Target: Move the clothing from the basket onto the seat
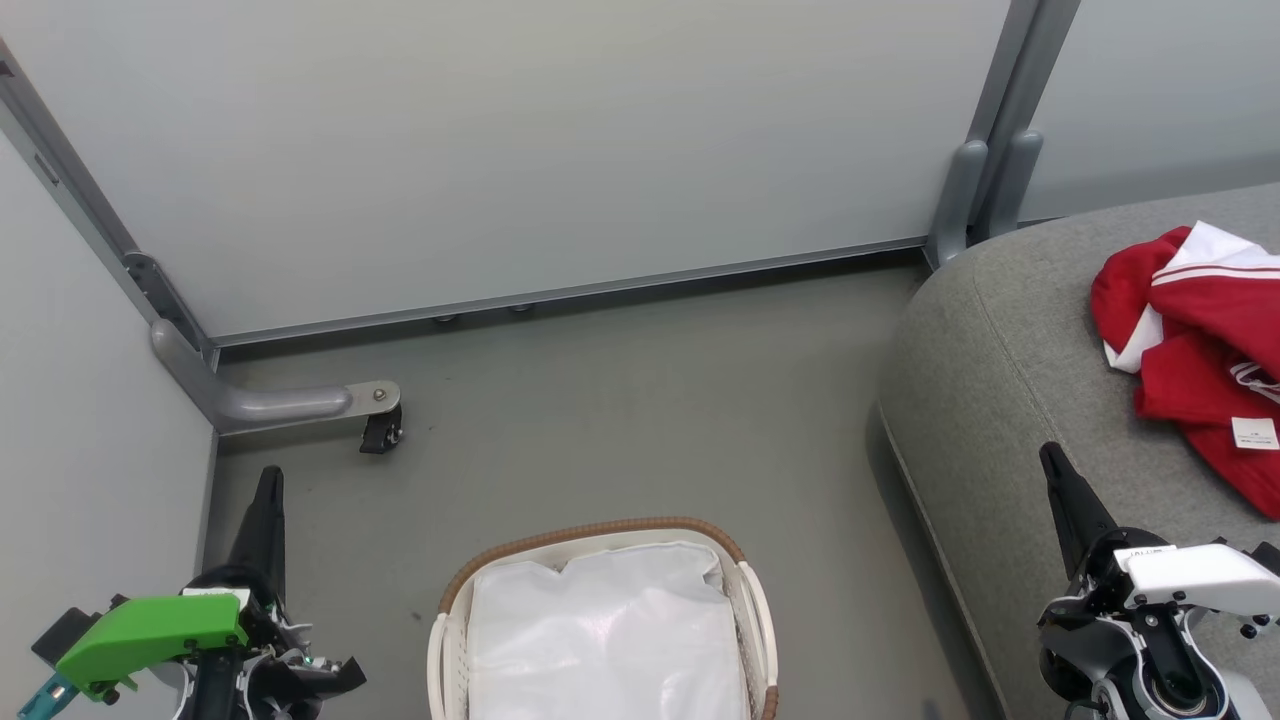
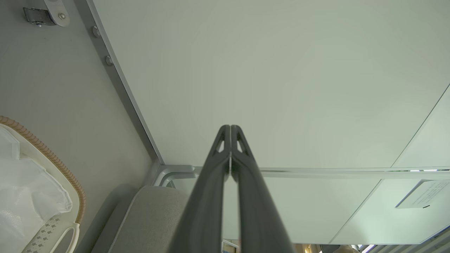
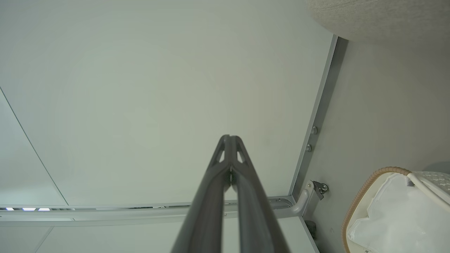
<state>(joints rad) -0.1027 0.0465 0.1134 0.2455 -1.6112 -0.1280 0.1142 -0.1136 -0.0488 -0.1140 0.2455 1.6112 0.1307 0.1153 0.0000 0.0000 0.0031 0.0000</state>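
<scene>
L pincer [image 1: 266, 515] & R pincer [image 1: 1068, 495] sat clamped tight, holding nothing. Basket [image 1: 600, 527] had just its white liner [image 1: 610, 640]; clothing [image 1: 1200, 340] lay on seat [image 1: 1000, 400]. Task looked done, 0 items left.

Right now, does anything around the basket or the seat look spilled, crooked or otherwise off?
Nothing stands out. The clothing lies in a rumpled heap on the seat, none on the floor in view. The basket stands upright, its creased white liner showing inside.
</scene>
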